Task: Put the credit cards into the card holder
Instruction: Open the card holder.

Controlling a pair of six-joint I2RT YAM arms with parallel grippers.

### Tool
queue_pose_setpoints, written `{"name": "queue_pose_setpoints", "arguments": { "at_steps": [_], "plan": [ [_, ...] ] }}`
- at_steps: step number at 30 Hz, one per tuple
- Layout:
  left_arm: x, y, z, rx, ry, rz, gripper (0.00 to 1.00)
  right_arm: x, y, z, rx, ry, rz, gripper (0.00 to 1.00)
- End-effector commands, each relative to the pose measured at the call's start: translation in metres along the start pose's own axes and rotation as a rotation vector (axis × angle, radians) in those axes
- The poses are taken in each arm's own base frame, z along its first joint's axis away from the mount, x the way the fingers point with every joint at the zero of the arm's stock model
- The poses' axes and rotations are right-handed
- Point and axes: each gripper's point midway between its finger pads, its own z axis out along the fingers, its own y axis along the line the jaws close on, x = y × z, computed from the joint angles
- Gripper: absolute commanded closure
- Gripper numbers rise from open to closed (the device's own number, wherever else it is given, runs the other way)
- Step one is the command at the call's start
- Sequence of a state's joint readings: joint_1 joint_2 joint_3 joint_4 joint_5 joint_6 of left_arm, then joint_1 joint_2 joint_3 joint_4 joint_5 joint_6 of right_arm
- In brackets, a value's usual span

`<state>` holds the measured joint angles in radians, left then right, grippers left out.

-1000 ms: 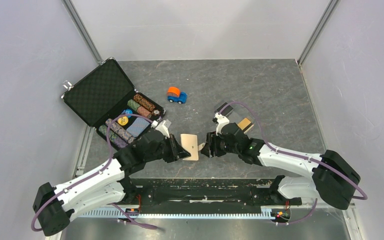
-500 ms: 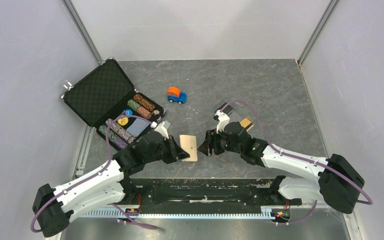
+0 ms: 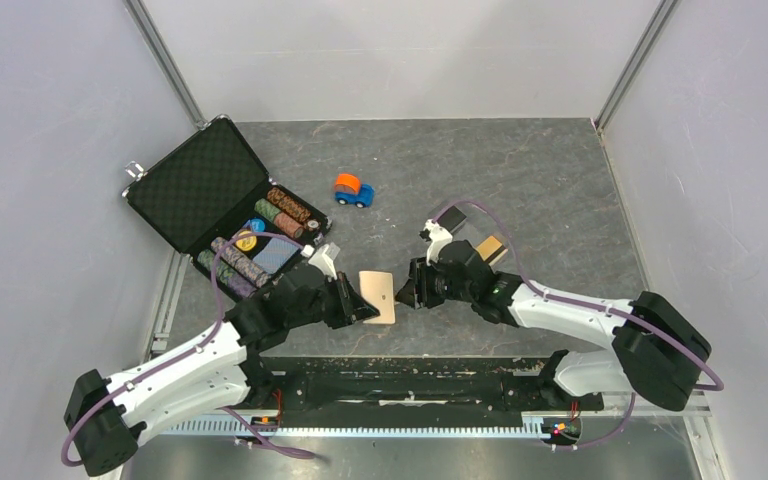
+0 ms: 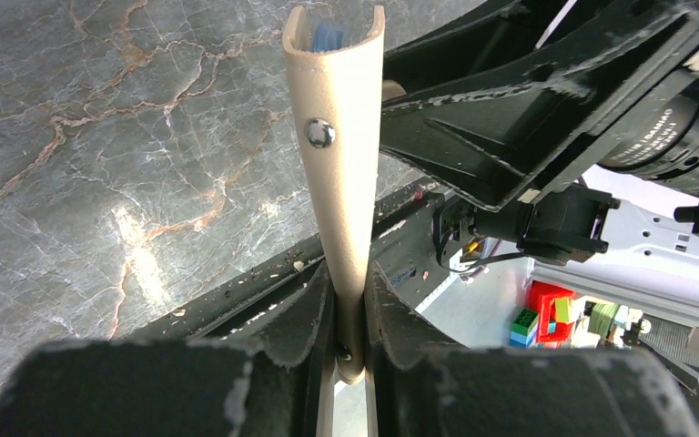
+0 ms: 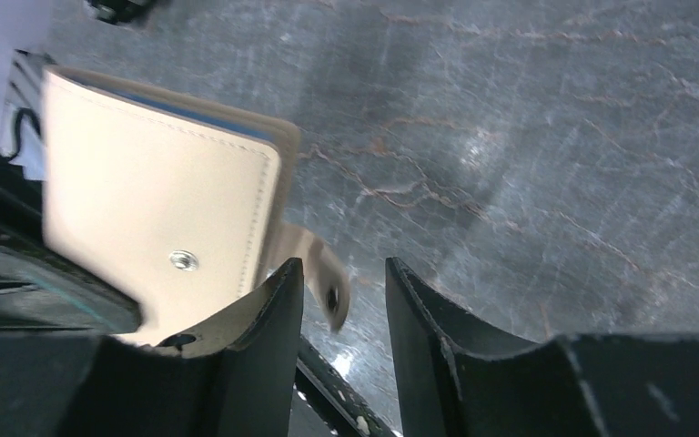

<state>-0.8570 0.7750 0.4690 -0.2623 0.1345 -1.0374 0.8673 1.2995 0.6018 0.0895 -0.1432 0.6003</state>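
While clamping together on the near edge of the card holder [image 4: 337,155], holding it edge-on and straight out ahead of the left jaws. Pressing on both beige covers, one finger [image 4: 278,332] on each side. Seemingly hanging clear of the desk [image 3: 540,170], though the contact is hard to judge from these angles.

Showing a metal snap stud [image 4: 319,133] on the cover turned toward the right jaws. Showing a sliver of light blue card [image 4: 328,36] inside the fold, at the end farthest from the left jaws, tucked between the two covers.

At the right jaws: standing apart, gripping nothing. Pointing head-on at the stud side of the card holder [image 3: 378,296], directly opposite the left jaws, with the beige cover [image 5: 159,237] just ahead and to one side. Dangling in the gap between the right jaws, the loose snap tab [image 5: 323,273], close against one finger [image 5: 264,355].

Lying flat on the desk behind the right jaws, just beside that arm's wrist: a gold card [image 3: 489,246]. Lying open well beyond the left jaws: a black chip briefcase [image 3: 190,185] with rows of chips [image 3: 285,212]. Sitting farther out, beyond the space between both jaws: a small orange-and-blue toy car [image 3: 353,190].
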Motion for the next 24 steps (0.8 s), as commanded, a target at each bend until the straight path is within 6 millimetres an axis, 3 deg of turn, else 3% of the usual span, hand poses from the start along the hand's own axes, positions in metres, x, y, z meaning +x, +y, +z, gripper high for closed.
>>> {"name": "queue_pose_setpoints", "arguments": {
  "at_steps": [1, 5, 10, 14, 16, 18, 20, 21, 23, 24],
  "plan": [
    [-0.004, -0.016, -0.002, 0.070, -0.016, -0.017, 0.98, -0.024, 0.025, -0.006, -0.123, -0.094, 0.017, 0.59],
    [-0.005, -0.016, -0.003, 0.073, -0.023, -0.016, 0.98, -0.023, 0.026, -0.008, -0.164, -0.101, 0.045, 0.59],
    [-0.006, -0.016, -0.004, 0.078, -0.033, -0.019, 0.98, -0.019, 0.023, -0.005, -0.161, -0.082, 0.049, 0.68],
    [-0.006, -0.016, -0.004, 0.084, -0.037, -0.023, 0.98, -0.017, 0.021, -0.004, -0.150, -0.072, 0.050, 0.68],
    [-0.005, -0.016, -0.005, 0.087, -0.038, -0.024, 0.98, -0.016, 0.020, -0.003, -0.149, -0.069, 0.049, 0.77],
    [-0.005, -0.015, -0.005, 0.087, -0.039, -0.023, 0.94, -0.017, 0.021, -0.003, -0.154, -0.069, 0.046, 0.95],
    [-0.005, -0.015, -0.005, 0.087, -0.044, -0.022, 0.82, -0.020, 0.024, -0.005, -0.160, -0.078, 0.039, 1.00],
    [-0.006, -0.014, -0.006, 0.088, -0.050, -0.021, 0.70, -0.023, 0.024, -0.007, -0.155, -0.083, 0.035, 1.00],
    [-0.010, -0.013, -0.008, 0.085, -0.075, -0.016, 0.27, -0.032, 0.027, -0.014, -0.145, -0.109, 0.008, 1.00],
    [-0.011, -0.011, -0.009, 0.070, -0.083, -0.008, 0.15, -0.037, 0.028, -0.018, -0.135, -0.118, -0.009, 1.00]
  ]
}}
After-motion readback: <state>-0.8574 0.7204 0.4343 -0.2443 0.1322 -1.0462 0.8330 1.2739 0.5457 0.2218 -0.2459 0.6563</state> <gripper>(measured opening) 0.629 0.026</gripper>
